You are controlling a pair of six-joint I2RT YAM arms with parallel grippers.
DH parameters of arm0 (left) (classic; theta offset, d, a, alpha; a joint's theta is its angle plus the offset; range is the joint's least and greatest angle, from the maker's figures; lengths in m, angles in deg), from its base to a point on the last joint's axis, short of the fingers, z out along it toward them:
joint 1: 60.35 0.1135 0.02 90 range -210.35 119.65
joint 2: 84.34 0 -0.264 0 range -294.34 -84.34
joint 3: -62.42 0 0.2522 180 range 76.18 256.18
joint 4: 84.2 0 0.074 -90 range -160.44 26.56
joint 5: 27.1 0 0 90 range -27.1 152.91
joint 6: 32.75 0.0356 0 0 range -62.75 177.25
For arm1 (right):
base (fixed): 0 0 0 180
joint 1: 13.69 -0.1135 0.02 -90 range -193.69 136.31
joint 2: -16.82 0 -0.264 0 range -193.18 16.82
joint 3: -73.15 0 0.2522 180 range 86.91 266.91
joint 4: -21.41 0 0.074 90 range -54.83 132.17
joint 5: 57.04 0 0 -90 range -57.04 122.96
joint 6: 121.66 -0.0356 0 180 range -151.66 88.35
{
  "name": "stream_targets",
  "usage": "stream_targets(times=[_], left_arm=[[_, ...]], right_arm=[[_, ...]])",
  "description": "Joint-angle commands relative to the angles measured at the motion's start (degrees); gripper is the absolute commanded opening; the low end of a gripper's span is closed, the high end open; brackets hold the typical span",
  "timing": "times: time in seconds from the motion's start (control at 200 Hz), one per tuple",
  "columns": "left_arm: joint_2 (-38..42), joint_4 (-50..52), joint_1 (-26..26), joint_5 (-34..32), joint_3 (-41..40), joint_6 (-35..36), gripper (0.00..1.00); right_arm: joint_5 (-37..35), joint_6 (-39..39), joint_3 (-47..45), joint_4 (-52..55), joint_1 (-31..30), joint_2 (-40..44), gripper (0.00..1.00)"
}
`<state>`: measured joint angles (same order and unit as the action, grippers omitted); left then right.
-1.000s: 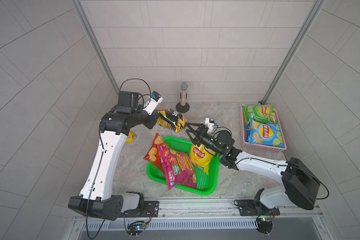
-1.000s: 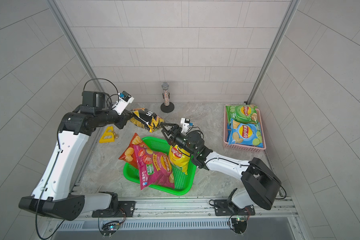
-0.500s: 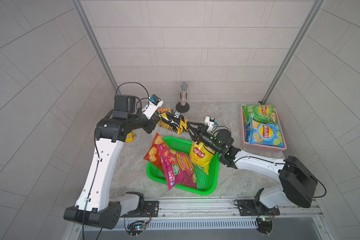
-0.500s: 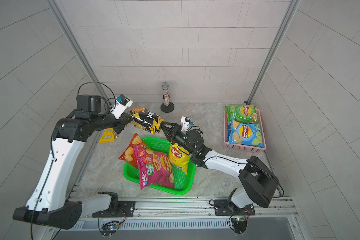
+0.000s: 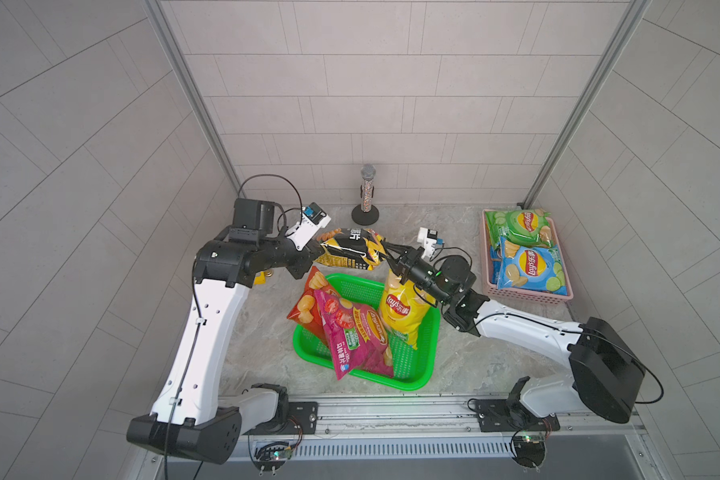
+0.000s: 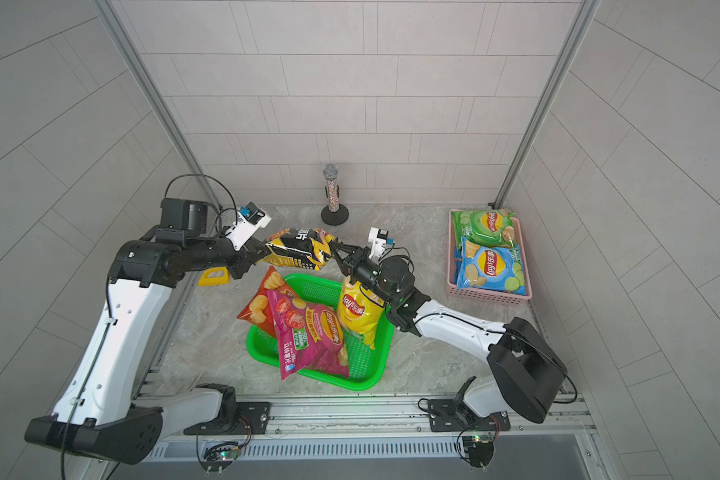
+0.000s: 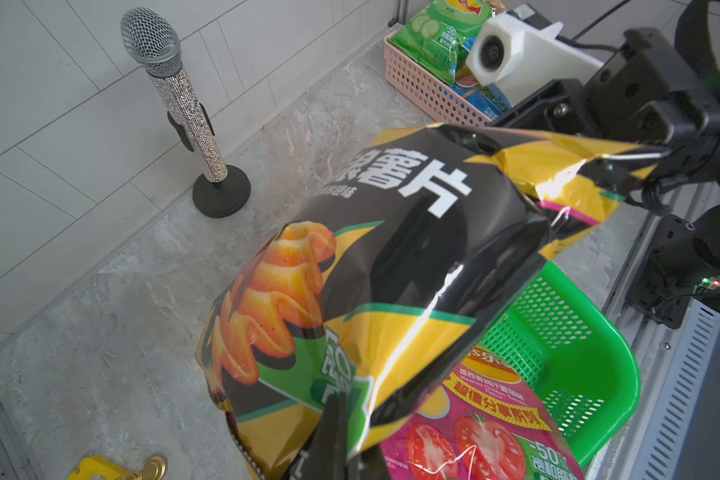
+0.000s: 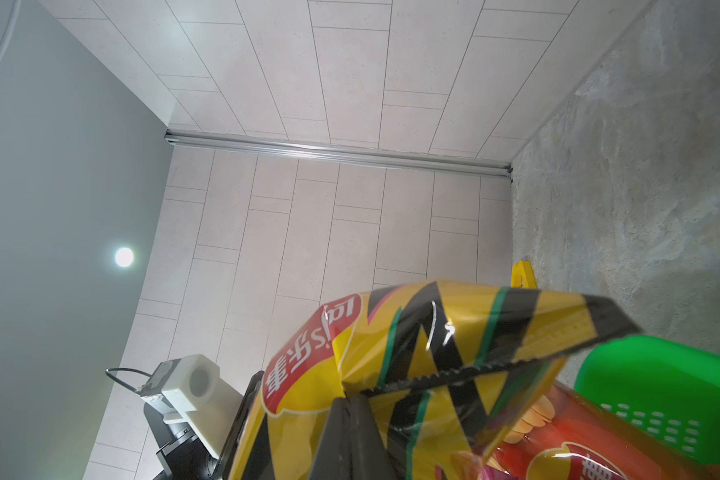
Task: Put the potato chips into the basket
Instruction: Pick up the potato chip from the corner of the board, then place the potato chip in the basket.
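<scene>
Black bag [image 5: 348, 249] hangs mid-frame in both top views, stretched betw. the two arms, just past the green basket's [image 5: 427, 361] upper edge and off the counter [image 5: 258, 345]. Left hand [image 5: 314, 252] is clamped on its frame-left end; right hand [image 5: 386, 252] is pinched tight on the crimped frame-right end (clear in the right wrist view). Yellow bag [image 5: 400, 309], magenta bag [image 5: 356, 336] & red-orange bag [image 5: 304, 305] sit in the green basket.

black chip bag [image 5: 348, 249] aloft, near green basket [image 5: 432, 349]
</scene>
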<state>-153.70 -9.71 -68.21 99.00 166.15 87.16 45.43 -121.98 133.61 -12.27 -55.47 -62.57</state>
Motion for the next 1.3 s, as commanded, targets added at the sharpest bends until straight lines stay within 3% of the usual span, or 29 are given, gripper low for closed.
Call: stream_targets(times=[0.0,0.14,0.22,0.32,0.43,0.58,0.776,0.881,0.981,1.066,1.291], left_arm=[[1.52,2.20,-0.33,3.80,-0.85,1.29,0.00],[1.91,2.90,-0.32,6.07,-1.63,1.25,0.00],[2.12,3.72,-0.33,8.61,-2.45,1.61,0.09],[2.37,4.71,-0.49,11.44,-3.64,1.91,0.27],[2.55,5.47,-0.49,13.30,-4.28,1.65,0.66],[2.09,6.91,-0.41,13.34,-2.05,-0.40,0.92],[-0.69,5.40,1.23,5.51,1.23,-8.05,1.00],[-1.91,3.65,4.72,3.79,0.54,-11.71,1.00],[-3.22,2.88,8.32,3.14,-1.01,-12.74,1.00],[-3.76,2.37,10.51,2.64,-3.40,-12.37,1.00],[-3.85,-1.33,11.53,-1.25,-12.57,-10.61,1.00]], right_arm=[[2.44,6.39,2.36,5.34,1.20,4.16,0.00],[5.57,18.27,8.57,21.58,2.36,8.91,0.00],[6.92,26.23,13.00,31.19,2.84,11.23,0.00],[9.03,32.44,17.61,39.72,3.81,12.89,0.00],[15.44,34.14,21.53,44.14,6.49,12.87,0.00],[28.28,38.21,27.26,49.77,11.12,12.08,0.00],[45.03,44.52,31.62,58.89,16.20,12.94,0.00],[50.19,54.21,34.46,73.80,16.18,12.75,0.00],[47.16,71.94,40.08,96.45,15.95,12.11,0.00],[42.32,82.28,42.99,109.10,15.54,11.63,0.00],[37.92,88.24,36.34,111.84,11.72,11.15,0.00]])
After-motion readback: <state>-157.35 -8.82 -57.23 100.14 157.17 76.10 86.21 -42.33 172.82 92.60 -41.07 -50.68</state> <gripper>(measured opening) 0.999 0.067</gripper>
